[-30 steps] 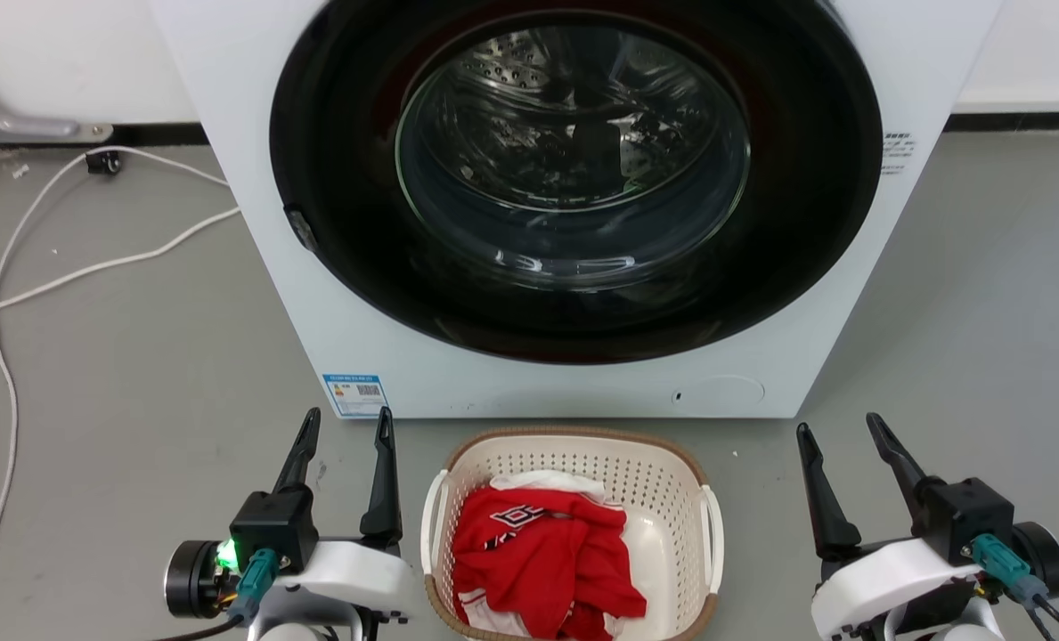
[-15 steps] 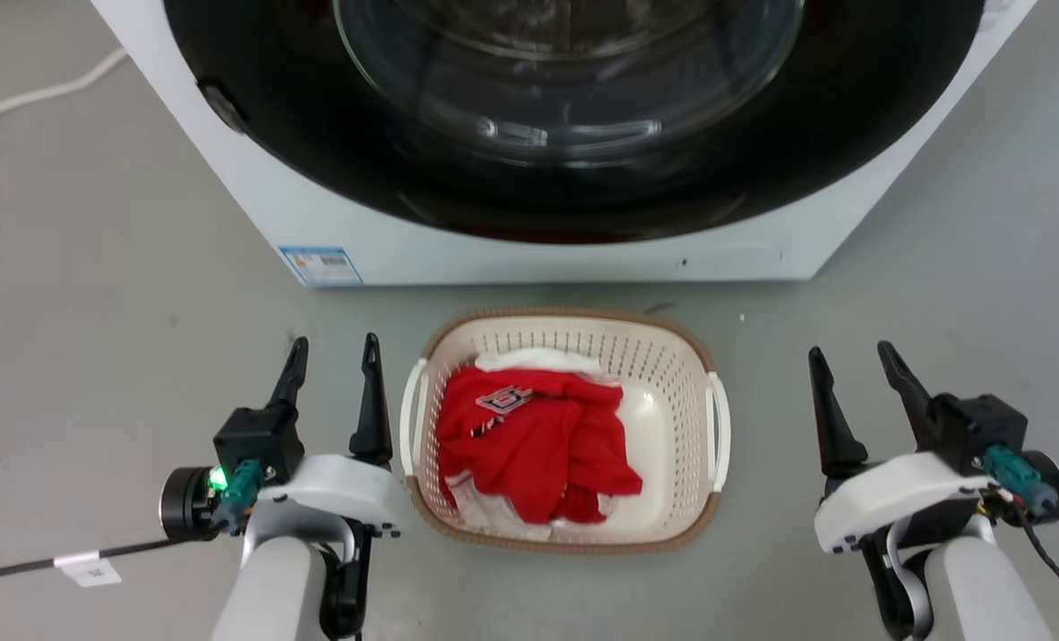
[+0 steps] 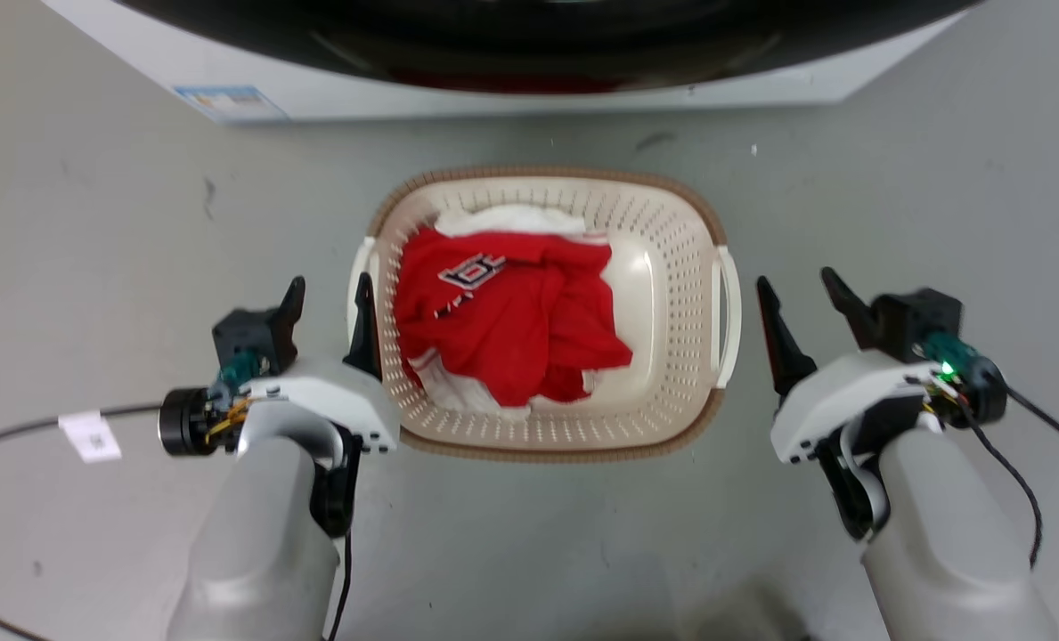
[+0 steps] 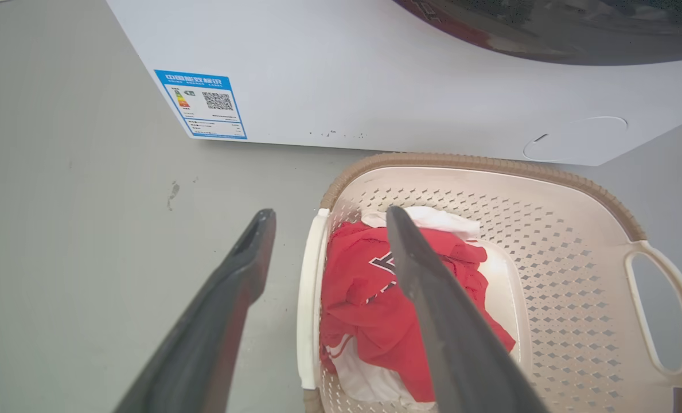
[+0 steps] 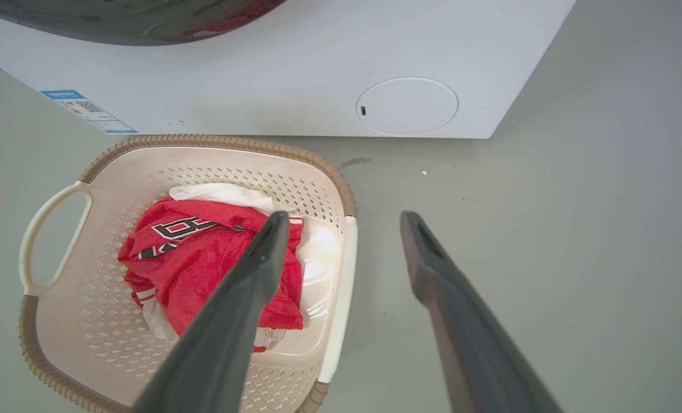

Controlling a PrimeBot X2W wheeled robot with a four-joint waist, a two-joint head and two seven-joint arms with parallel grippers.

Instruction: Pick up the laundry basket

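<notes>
Laundry basket (image 3: 547,171) sits centre frame on the grey floor (image 3: 93,223), just below the washing machine (image 3: 493,89) along the top edge, with a red shirt (image 3: 511,312) bundled inside (white cloth (image 3: 511,218) under it). Left gripper (image 3: 330,285) is at centre-left, fingers (image 3: 367,329) apart, the inner one right at the left handle (image 3: 360,254). Right gripper (image 3: 796,280) is at centre-right, also spread wide, just beside the right handle (image 3: 732,303).

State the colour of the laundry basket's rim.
The laundry basket has a brown, woven-look rim; clearest in the right wrist view.
</notes>
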